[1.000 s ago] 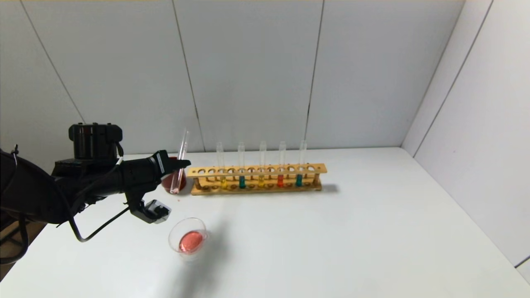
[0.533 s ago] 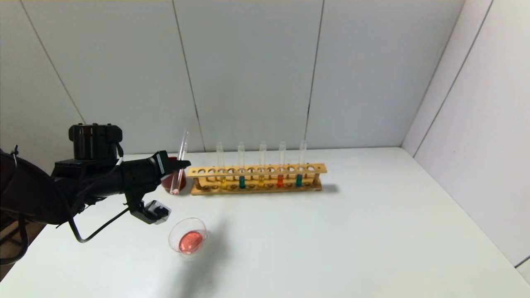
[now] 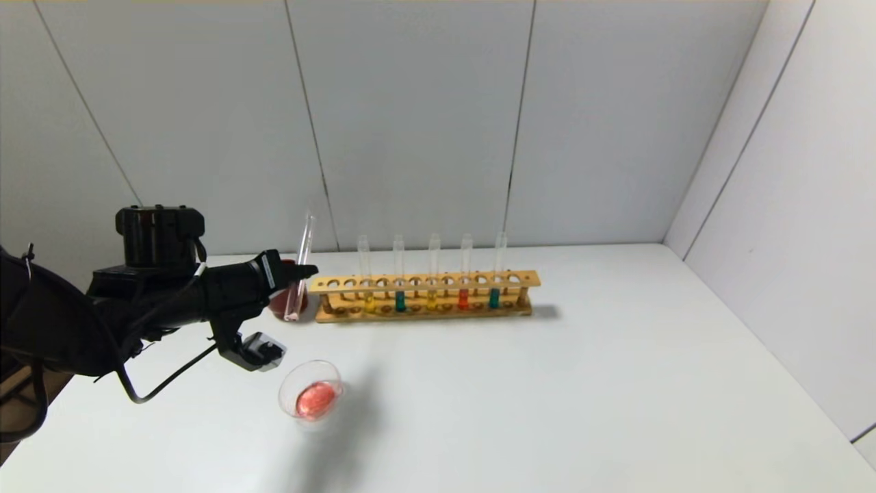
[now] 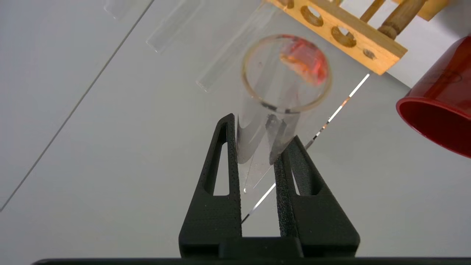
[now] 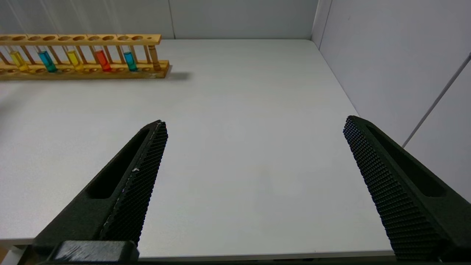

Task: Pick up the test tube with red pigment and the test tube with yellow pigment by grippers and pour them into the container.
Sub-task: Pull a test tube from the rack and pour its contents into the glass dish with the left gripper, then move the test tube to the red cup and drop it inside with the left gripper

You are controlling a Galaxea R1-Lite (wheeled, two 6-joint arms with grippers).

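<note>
Honestly, the risk I see is the glass slipping: the left gripper [image 3: 301, 272] pinches a slim, nearly empty test tube [image 3: 300, 263] about halfway up its length, tilted a little, just off the left end of the wooden rack [image 3: 424, 293] and right in front of the dark red cup [image 3: 279, 301]. A nudge against the rack's end or the cup's rim could twist the tube out of those narrow fingers [image 4: 217, 173], and the red film left at its bottom might drip onto the worktop [image 3: 547, 383].

The clear glass container [image 3: 311, 396] sits nearer the worktop's front-left corner, apart from the rack, with a shallow pool of red in it. So I'd judge the red pour done and the yellow one not yet.

In the rack stand five tubes: the test tube with yellow pigment [image 3: 368, 300], a blue-green one, another yellow, a red one [image 3: 463, 297], another blue-green.

The right gripper [image 5: 254, 154] hangs spread wide over the worktop's right side, holding nothing.
</note>
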